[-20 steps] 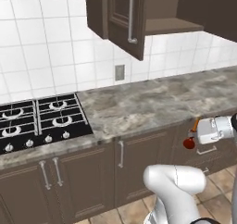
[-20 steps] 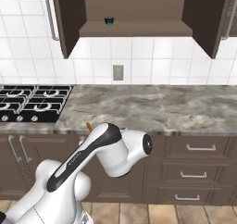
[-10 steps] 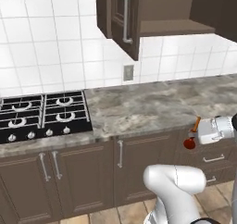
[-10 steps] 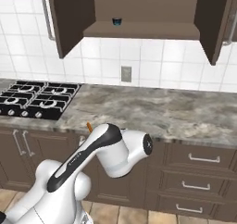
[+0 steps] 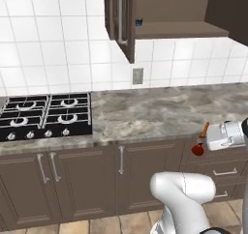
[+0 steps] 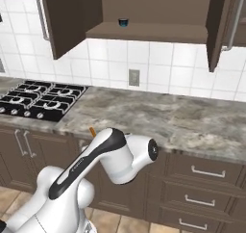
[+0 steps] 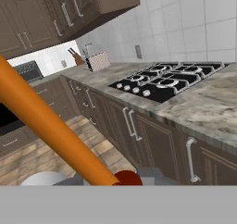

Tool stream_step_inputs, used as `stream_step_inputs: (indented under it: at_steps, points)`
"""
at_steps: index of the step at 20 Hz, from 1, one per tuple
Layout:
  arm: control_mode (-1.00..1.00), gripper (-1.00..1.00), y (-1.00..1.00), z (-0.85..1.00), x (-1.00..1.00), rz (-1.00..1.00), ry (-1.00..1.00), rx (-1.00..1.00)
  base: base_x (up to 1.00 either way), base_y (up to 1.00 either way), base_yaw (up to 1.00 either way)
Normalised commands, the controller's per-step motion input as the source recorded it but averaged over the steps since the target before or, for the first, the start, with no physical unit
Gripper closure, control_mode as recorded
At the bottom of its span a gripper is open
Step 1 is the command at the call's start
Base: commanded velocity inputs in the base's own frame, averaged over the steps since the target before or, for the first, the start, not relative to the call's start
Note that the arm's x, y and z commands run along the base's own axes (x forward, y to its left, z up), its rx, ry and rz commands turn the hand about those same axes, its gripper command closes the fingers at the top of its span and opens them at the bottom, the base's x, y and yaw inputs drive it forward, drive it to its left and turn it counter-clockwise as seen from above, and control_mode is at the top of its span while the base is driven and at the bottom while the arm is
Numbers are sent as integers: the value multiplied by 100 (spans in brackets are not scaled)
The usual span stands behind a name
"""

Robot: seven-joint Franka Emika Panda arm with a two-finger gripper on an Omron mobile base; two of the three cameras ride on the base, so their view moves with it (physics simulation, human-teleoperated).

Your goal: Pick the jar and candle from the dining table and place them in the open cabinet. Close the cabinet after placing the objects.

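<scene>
The marble counter [image 5: 160, 109] is the biggest thing in front of me, a long grey-brown veined top running under the white tiled wall [image 5: 58, 49], with dark brown lower cupboards [image 5: 82, 180] and silver handles below it. Above hangs the cabinet [image 6: 149, 15], the dark wooden wall unit, with its doors swung wide; the left door [image 6: 67, 20] stands out toward me with its long bar handle. The shelf inside is bare but for a small dark blue cup [image 6: 123, 22] near the back. The black gas hob [image 5: 46, 117] sits at the left end of the counter, and a grey wall socket [image 5: 138, 76] is set in the tiles between hob and cabinet.

My own white arm [image 6: 105, 162] bends low in front of the counter edge, below the worktop. My gripper [image 5: 209, 138] is down there in front of the drawer fronts at the right of the left base view, clenched tight on the candle [image 5: 200, 142]. The orange taper slants upward from my fingers, its dark red base hanging just below (in the hand view the stick crosses the whole picture as a thick orange diagonal [image 7: 51, 130], with the red base [image 7: 127, 177] at the bottom). In the right base view the orange tip [image 6: 92, 131] pokes up just behind my elbow.
</scene>
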Motion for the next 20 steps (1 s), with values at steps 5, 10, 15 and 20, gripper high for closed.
stream_step_inputs:
  at_steps: [5,10,15,20]
  points:
    - [100,100,0,0,0,0,0,0,8,-46,20]
    - [100,100,0,0,0,0,0,0,7,-47,18]
    - [100,100,0,0,0,0,0,0,28,-28,8]
    - [100,100,0,0,0,0,0,0,41,-7,0]
